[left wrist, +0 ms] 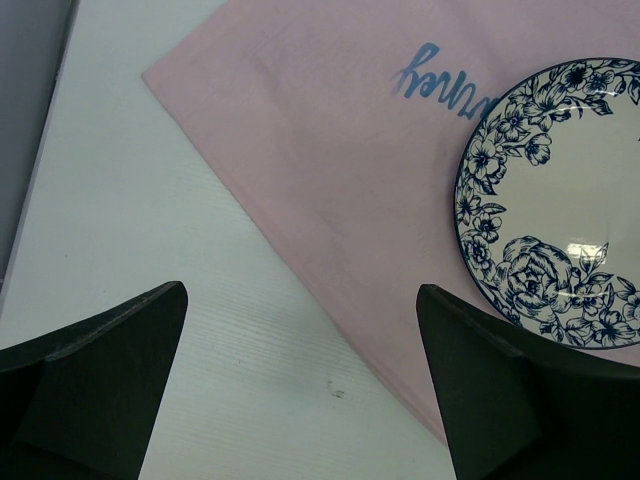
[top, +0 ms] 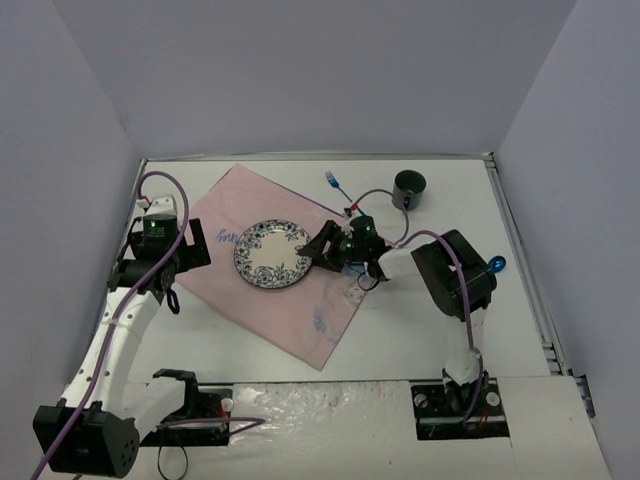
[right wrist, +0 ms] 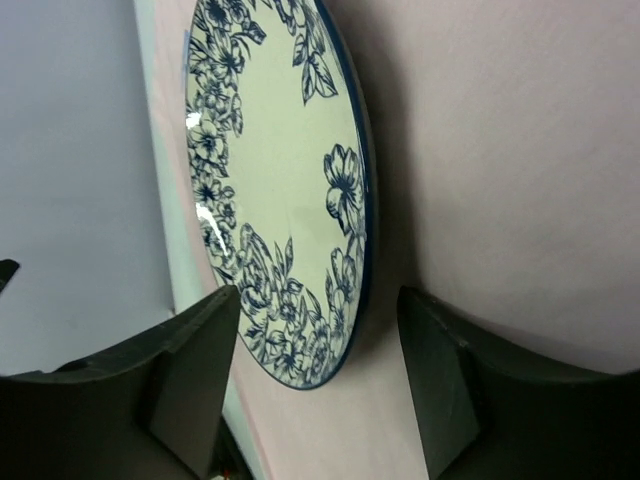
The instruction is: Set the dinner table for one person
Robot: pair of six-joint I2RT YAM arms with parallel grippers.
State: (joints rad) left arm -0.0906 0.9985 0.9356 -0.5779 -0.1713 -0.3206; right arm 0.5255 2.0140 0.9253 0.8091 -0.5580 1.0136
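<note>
— What is lying nearest, by the near edge?
— The dinner table [top: 400,325] is stretching out white and flat there. The near corner of a pink cloth [top: 300,310] is resting on it, and the cloth is lying askew.

— What is the left gripper doing?
— The left gripper [top: 193,247] is hanging over the cloth's left edge. Its fingers [left wrist: 95,395] are spreading wide and gripping nothing. Under it, its wrist camera is showing bare tabletop, pink cloth and some blue lettering [left wrist: 440,80].

— And the right one?
— The right gripper [top: 322,250] is reaching in low at the right rim of a blue-flowered plate [top: 272,254]. Its fingers [right wrist: 450,400] are standing apart, unclenched, with the rim lying between them. I cannot tell whether either finger is touching it.

— Where is the plate sitting?
— Flat on the cloth, around its middle.

— And farther out?
— A small blue round thing [top: 497,264] is lying on the table beside the right arm. Beyond the cloth's far edge a small blue-handled item [top: 333,181] is lying on the white surface. A dark cup [top: 409,186] is standing just right of it.
</note>
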